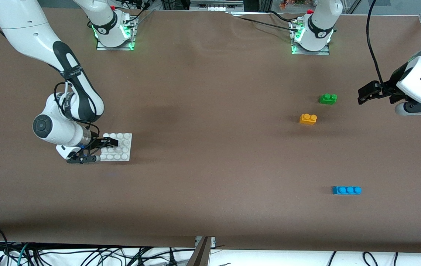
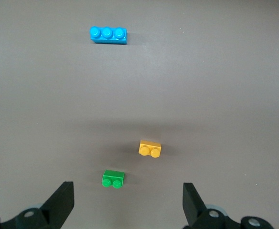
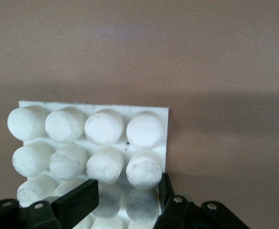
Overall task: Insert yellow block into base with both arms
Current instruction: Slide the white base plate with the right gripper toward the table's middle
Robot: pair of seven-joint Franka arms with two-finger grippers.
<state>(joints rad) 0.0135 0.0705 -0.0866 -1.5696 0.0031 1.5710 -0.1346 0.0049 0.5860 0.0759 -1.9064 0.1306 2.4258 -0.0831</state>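
Note:
The yellow block (image 1: 308, 119) (image 2: 150, 149), two studs up, lies on the brown table toward the left arm's end. My left gripper (image 1: 365, 94) (image 2: 127, 194) hangs open and empty above the table beside the green brick, well apart from the yellow block. The white studded base (image 1: 121, 147) (image 3: 96, 131) lies flat toward the right arm's end. My right gripper (image 1: 109, 142) (image 3: 126, 190) is down low at the base and shut on it: one finger sits among the studs, the other against the plate's edge.
A green two-stud brick (image 1: 328, 98) (image 2: 113, 179) lies a little farther from the front camera than the yellow block. A blue three-stud brick (image 1: 346, 190) (image 2: 108, 34) lies nearer to that camera. Brown table stretches between the base and the bricks.

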